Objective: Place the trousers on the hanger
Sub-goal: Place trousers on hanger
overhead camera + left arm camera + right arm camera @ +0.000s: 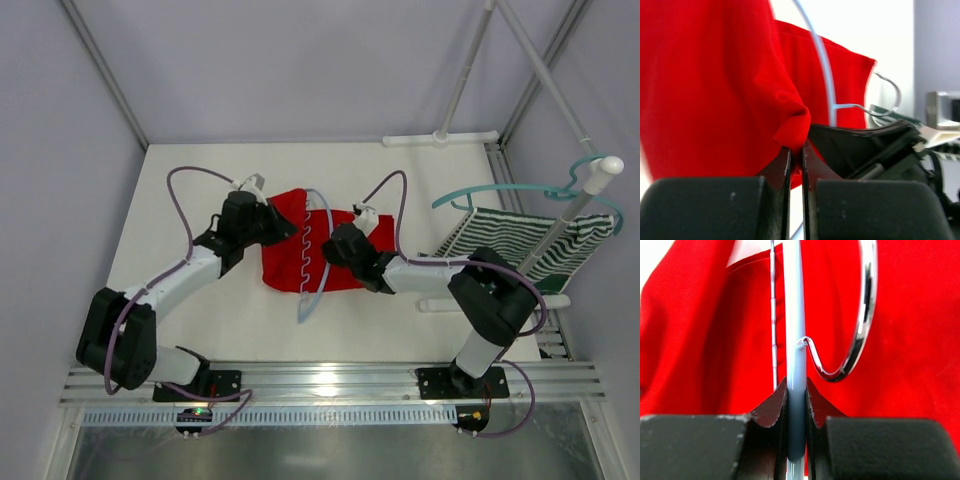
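Note:
The red trousers [292, 250] lie folded on the white table between my two arms. The pale blue hanger [312, 262] lies across their middle, its wavy bar over the cloth. My left gripper [272, 222] is shut on a pinched fold at the trousers' left edge; in the left wrist view that red fold [792, 127] sits between the closed fingers [796, 155]. My right gripper [340, 245] is shut on the hanger's pale blue bar [796, 390], beside its metal hook [860, 330], with red cloth [700, 340] behind.
A green-and-white striped garment [525, 245] hangs on a teal hanger [500, 190] from a white rack [590, 190] at the right. A white rack foot [440, 138] lies at the table's far edge. Metal rails [330, 380] run along the near edge.

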